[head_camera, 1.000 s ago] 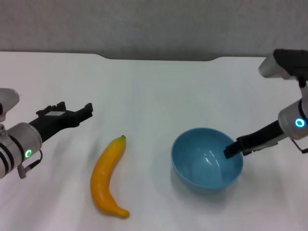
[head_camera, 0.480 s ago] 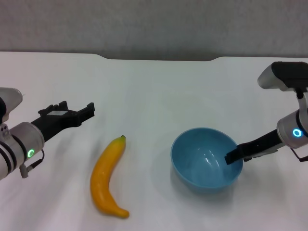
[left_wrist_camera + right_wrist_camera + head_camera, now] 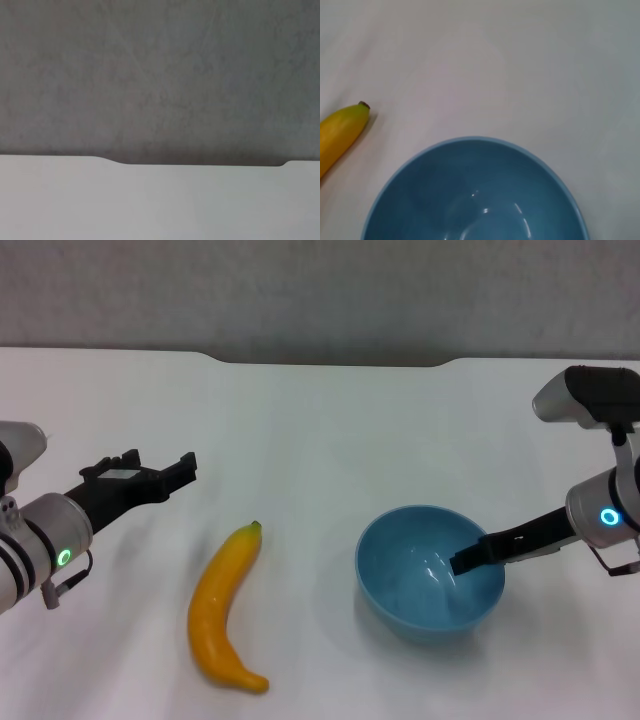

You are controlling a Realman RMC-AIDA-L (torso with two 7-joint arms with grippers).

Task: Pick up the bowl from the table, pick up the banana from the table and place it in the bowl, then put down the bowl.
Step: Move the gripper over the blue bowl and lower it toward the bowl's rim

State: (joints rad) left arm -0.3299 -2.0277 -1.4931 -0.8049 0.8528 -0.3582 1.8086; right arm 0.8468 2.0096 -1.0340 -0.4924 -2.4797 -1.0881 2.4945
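The light-blue bowl point(image 3: 425, 590) stands upright on the white table point(image 3: 320, 430), right of centre. It fills the lower part of the right wrist view point(image 3: 470, 200). The yellow banana point(image 3: 222, 602) lies on the table left of the bowl, stem tip towards the far side; its stem end shows in the right wrist view point(image 3: 340, 134). My right gripper point(image 3: 468, 559) reaches in from the right, over the bowl's right rim, with its tip inside the bowl. My left gripper point(image 3: 160, 472) is open and empty, held above the table left of the banana.
The table's dark notched far edge point(image 3: 330, 362) runs along the back and also shows in the left wrist view point(image 3: 190, 164), with a grey wall behind it. Bare tabletop lies between the banana and the bowl.
My right gripper has moved left, from the bowl's right rim to further inside the bowl. The left arm shifted slightly, then held still. Bowl and banana have not moved.
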